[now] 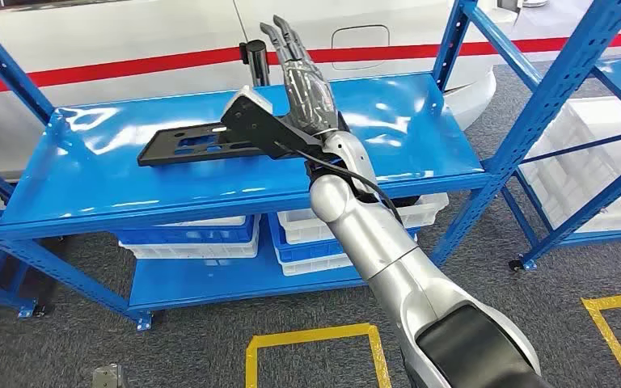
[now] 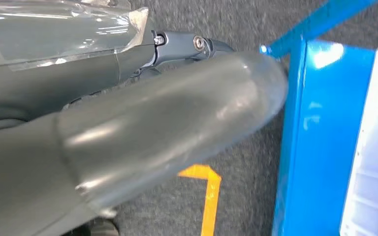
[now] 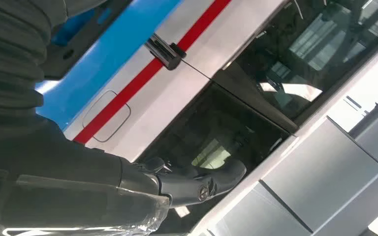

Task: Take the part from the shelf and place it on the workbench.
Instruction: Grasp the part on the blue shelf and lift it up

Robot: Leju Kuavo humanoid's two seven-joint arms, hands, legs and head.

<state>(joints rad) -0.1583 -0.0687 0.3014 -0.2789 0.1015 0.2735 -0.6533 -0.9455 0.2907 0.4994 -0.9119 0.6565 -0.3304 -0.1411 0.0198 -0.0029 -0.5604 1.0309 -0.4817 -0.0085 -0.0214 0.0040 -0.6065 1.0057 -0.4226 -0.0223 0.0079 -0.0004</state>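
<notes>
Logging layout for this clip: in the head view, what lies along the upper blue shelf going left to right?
Black flat part → right hand, raised with fingers extended → blue shelf, bare stretch to its right upright.

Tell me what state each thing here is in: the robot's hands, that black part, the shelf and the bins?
Right hand: raised over the top shelf, fingers stretched out, holding nothing.
Left hand: hanging near the floor; open or closed, cannot tell.
Black part: lying flat on the shelf, not gripped.
Blue shelf: standing, carrying the part.
White bins: stored on the lower level.
</notes>
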